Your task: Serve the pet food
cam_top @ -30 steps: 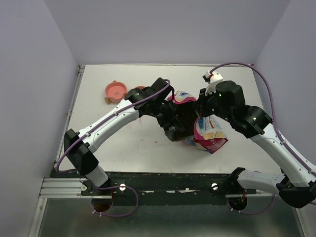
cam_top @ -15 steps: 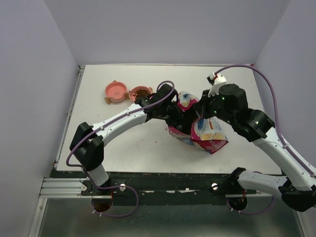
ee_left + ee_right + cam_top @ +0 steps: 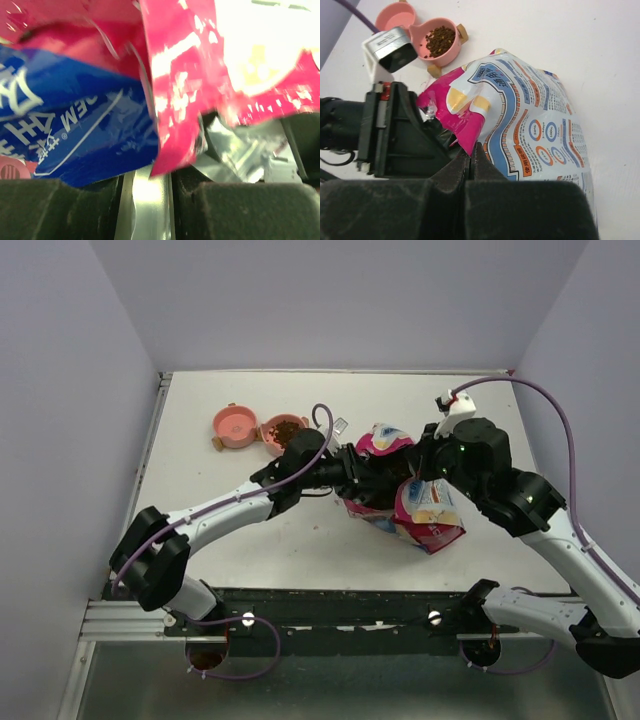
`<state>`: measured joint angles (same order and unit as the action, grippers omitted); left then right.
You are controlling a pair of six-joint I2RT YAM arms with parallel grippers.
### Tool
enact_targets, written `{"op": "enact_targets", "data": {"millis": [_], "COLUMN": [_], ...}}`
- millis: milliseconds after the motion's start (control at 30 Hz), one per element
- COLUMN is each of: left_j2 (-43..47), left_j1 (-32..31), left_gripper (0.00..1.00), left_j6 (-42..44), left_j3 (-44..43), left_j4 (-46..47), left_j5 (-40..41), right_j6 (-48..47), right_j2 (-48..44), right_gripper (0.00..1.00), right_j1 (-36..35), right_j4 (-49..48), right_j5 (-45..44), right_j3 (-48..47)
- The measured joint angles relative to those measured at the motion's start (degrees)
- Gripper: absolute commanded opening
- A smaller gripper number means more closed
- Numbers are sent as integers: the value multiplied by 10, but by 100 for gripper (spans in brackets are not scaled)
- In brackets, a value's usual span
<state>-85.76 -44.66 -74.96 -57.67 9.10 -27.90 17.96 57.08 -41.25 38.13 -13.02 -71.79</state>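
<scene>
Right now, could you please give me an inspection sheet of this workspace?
Surface: white table.
Job's things: pet food lies in one compartment of the pink bowl; the other is empty.
Pet food package: glossy pink bag, crumpled between the arms.
End effectors: left end effector at the bag, state unclear; right end effector shut on the bag's edge.
Cables: purple cables loop along both arms.
Surroundings: plain lavender walls.

Glossy plastic bag (image 3: 535, 125); matt dry kibble (image 3: 440, 40)

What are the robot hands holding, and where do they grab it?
The right gripper pinches the bag by its pink top edge. The left gripper clamps a clear shiny strip at the bag's mouth; what it is cannot be told.
</scene>
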Motion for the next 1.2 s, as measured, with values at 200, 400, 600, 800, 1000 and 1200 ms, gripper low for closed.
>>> {"op": "enact_targets", "data": {"millis": [200, 400, 600, 800, 1000, 1200], "left_j2": [58, 123, 148, 175, 214, 172], "left_j1": [1, 7, 22, 49, 68, 67], "left_gripper": [0, 0, 0, 0, 0, 0], "left_j6": [10, 13, 16, 15, 16, 10], "left_j3": [52, 97, 110, 147, 163, 120], "left_j4": [54, 83, 84, 94, 76, 57], "left_j5": [-27, -41, -62, -100, -120, -132], "right_j6": [0, 0, -5, -13, -16, -15], "right_j2": [-1, 13, 23, 31, 36, 39], "right_gripper": [0, 0, 0, 0, 0, 0], "right_j1": [0, -1, -1, -1, -1, -1], "right_j4": [1, 19, 25, 35, 45, 46], "right_j5": [-57, -99, -124, -137, -138, -137], "right_j3": [-2, -21, -31, -41, -50, -52]}}
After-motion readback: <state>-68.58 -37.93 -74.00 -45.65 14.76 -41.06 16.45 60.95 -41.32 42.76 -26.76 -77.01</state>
